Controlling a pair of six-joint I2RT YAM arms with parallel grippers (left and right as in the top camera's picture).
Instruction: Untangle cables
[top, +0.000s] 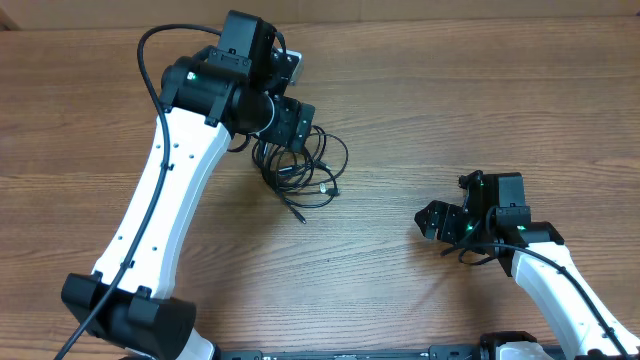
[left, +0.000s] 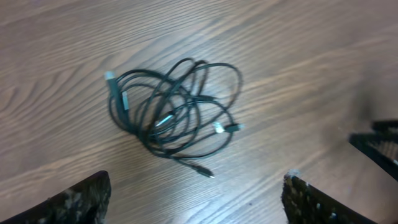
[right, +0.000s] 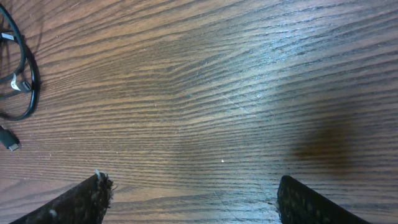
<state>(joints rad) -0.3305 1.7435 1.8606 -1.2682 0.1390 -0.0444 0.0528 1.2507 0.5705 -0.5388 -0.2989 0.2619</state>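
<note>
1. The left arm, white with black joints, reaches from the near left edge of the desk toward the middle, and its wrist hangs over the cables.
2. The left pincer stands wide. Its two dark fingers sit at the bottom corners of the left wrist view with only bare wood between them. It grips nothing.
3. The cables lie on the desk in one loose tangle of thin black loops, just ahead of the left pincer and roughly centred between its fingers. No finger touches them.
4. One free plug end trails out of the tangle toward the left pincer and is the nearest part to it. A silver-tipped plug lies inside the loops on the side of the right-hand finger. A pale connector sits at the far corner on the left-hand finger's side.
5. In the overhead view the tangle is partly hidden under the left wrist, and it lies well apart from the right arm.
6. The right pincer is also spread wide and empty, with bare desk ahead of it. A cable loop shows only at the far left edge of its wrist view, well off to the side of its left finger.
</note>
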